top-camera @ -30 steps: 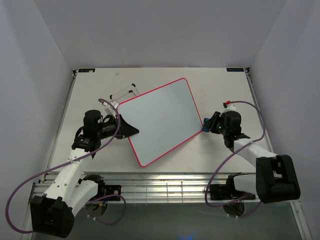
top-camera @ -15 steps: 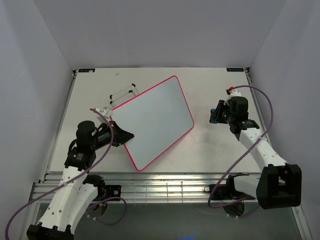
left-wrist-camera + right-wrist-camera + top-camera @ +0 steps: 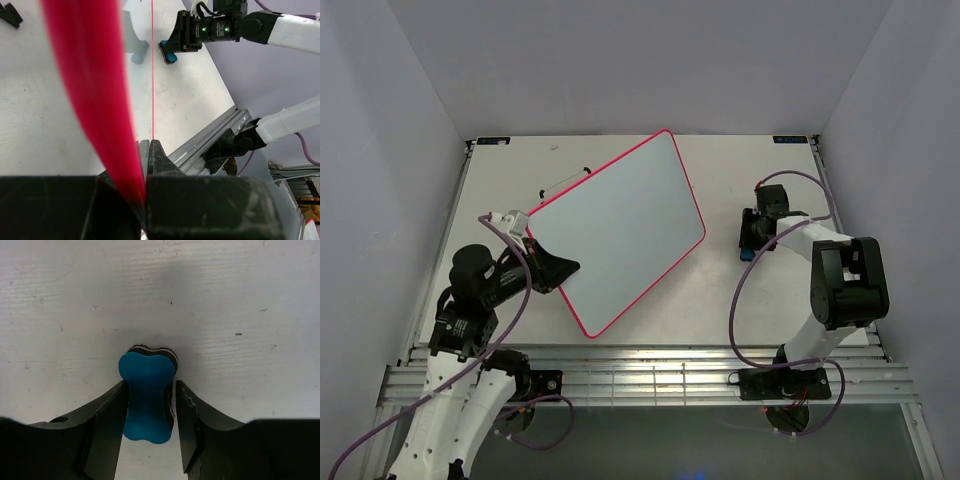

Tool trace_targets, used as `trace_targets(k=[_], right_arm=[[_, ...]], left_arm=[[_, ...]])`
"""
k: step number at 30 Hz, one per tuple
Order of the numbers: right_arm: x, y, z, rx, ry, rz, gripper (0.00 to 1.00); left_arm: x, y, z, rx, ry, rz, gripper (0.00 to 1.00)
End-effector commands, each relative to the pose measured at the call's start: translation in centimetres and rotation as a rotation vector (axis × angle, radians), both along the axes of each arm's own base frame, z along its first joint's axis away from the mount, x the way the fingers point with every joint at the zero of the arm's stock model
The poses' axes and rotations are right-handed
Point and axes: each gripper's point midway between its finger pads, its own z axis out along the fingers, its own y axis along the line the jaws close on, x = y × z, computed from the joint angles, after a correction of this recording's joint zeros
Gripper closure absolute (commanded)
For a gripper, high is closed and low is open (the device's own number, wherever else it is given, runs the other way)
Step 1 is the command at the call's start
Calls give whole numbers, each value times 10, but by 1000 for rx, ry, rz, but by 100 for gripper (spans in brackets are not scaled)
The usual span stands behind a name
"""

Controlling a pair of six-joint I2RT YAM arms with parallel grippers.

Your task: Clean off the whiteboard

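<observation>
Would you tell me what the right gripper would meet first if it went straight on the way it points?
Probably the table: the right gripper points down at it, fingers either side of the blue eraser standing there.

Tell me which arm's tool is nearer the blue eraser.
Right. The right tool sits astride the eraser on the table; the left tool is far off, clamped on the whiteboard.

Overhead and both close wrist views share eraser [image 3: 146, 397]
</observation>
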Motion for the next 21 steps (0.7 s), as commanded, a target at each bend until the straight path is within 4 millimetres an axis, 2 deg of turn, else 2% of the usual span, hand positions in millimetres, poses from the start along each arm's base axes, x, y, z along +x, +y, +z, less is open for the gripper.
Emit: trace_targets(k=[1,2,5,7,8,10,11,12,13,14,15,16,17,18,19,20,21], right_arm=[[8,-4,6,-16,-7,0,51],[9,-3,7,-13,-6,1,48],[11,-2,14,-11,-3,0,43],[8,-6,25,-22,-29,-7,41],[7,-8,30,-30,-43,-14,40],[3,-5,51,-10,-79,-13,40],[0,-5,59,-3,-92,-12,40],[-2,-4,80,11,-148,-9,40],[-9,-1,85,32,-168,-6,39],[-12,2,93,54,-193,5,33],[-18,6,115,82,-259,25,32],[-24,17,124,129,-279,75,25],[-32,22,126,151,-286,102,22],[-40,25,144,173,-344,125,20],[-47,31,151,202,-369,152,17],[-55,33,146,214,-372,165,16],[-62,34,160,224,-427,180,15]], left_arm=[[1,5,83,-26,-297,27,100],[7,8,77,-5,-264,51,100],[23,21,77,42,-235,149,100],[33,24,75,59,-217,177,100],[37,24,80,55,-235,186,100],[47,26,85,56,-246,210,100],[53,29,98,47,-291,235,100],[58,30,103,46,-305,250,100],[70,29,109,43,-323,261,100],[76,29,122,46,-365,266,100],[83,28,130,54,-398,263,100],[98,25,137,56,-430,259,100],[103,22,148,83,-496,233,100],[107,20,165,75,-545,232,100],[118,18,176,68,-592,233,100],[123,16,185,68,-633,227,100],[123,12,197,65,-685,194,100]])
